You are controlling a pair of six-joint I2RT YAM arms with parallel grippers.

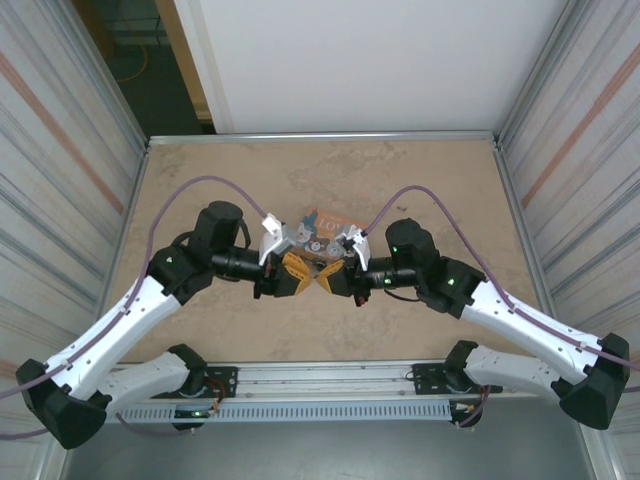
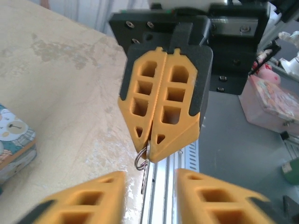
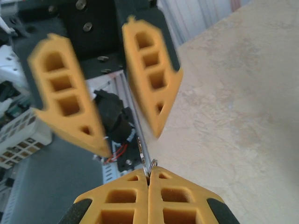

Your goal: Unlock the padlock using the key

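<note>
Just nearside of the orange box [image 1: 325, 221], the right gripper [image 2: 148, 150] is clamped on what looks like the key [image 2: 142, 163], its ring dangling. The left gripper [image 3: 131, 142] faces it, fingers spread; it should close squarely on the ring before any release

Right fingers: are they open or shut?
Shut. The orange right fingers press flat together, pinching the tiny key at their tips.

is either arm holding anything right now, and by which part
The right end effector pinches the key at its ring; the left end effector is open and empty.
</note>
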